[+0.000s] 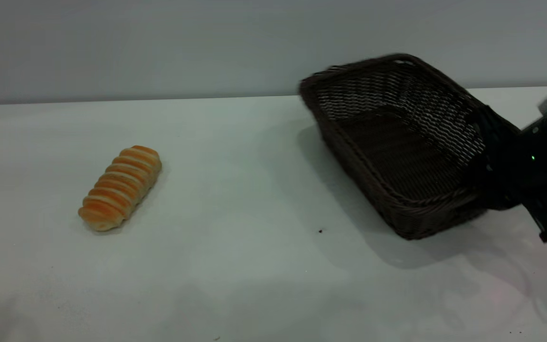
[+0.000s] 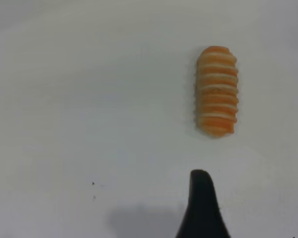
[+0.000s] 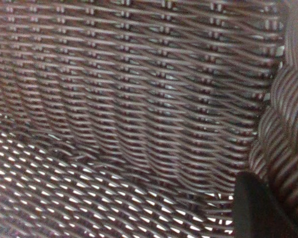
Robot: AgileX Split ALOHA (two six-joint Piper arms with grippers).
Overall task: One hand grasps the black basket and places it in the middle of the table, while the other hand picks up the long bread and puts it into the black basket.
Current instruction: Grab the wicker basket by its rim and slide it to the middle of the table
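At the table's [image 1: 254, 266] right side the right gripper [image 1: 485, 166] clamps the tilted basket [image 1: 397, 156] by its rim; bread [image 1: 120, 187] lies far left, long axis diagonal, nearer the left gripper [image 2: 202, 208], whose opening I cannot tell.

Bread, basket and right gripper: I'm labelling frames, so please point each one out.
Bread [image 1: 120, 187], exterior view, middle of its ridged top.
Basket [image 1: 397, 156], exterior view, its woven inner floor.
Right gripper [image 1: 492, 166], exterior view, at the basket's right rim.
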